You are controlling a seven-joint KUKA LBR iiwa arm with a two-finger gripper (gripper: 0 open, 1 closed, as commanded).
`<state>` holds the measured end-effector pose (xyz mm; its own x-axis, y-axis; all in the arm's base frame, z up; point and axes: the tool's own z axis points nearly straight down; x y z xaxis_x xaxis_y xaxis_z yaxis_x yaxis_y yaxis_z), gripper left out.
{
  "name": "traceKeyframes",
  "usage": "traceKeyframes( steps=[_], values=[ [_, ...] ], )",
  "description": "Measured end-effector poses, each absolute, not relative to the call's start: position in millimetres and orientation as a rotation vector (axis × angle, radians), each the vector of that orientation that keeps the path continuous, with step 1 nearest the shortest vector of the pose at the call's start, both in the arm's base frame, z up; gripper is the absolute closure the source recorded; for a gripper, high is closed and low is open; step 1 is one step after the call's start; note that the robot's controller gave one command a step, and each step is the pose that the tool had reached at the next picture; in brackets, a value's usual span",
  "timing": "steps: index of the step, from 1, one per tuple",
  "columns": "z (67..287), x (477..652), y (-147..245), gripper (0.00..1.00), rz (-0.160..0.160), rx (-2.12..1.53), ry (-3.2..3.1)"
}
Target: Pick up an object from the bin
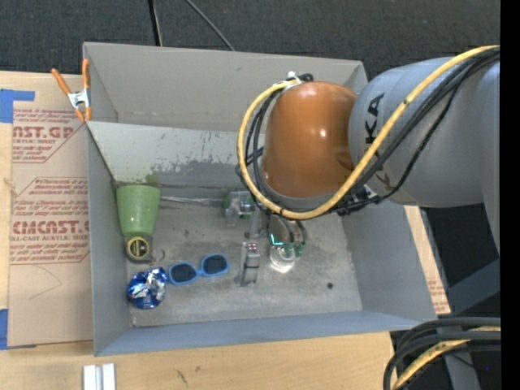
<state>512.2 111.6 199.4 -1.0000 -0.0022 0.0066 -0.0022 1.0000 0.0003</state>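
Observation:
My gripper [265,265] hangs below the orange wrist cover, low over the bin floor right of centre. Its two fingers stand apart, one grey fingertip [247,268] on the left and a paler one on the right, with nothing between them. A pair of small blue sunglasses [199,270] lies flat just left of the left finger, a small gap away. Further left lies a crumpled blue and white ball [147,288] in the front left corner.
A pale green cup [138,207] lies on its side against the left wall, with a small round dark and yellow thing [137,248] just below it. The arm and its orange cover hide the bin's right back part.

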Motion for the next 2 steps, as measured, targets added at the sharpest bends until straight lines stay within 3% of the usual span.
traceKeyframes(
  steps=[1,2],
  values=[
    [65.2,530.6,165.7,0.0,-0.002,0.023,-3.136],
    [69.6,532.8,164.4,1.0,-0.003,0.018,-3.142]
  ],
)
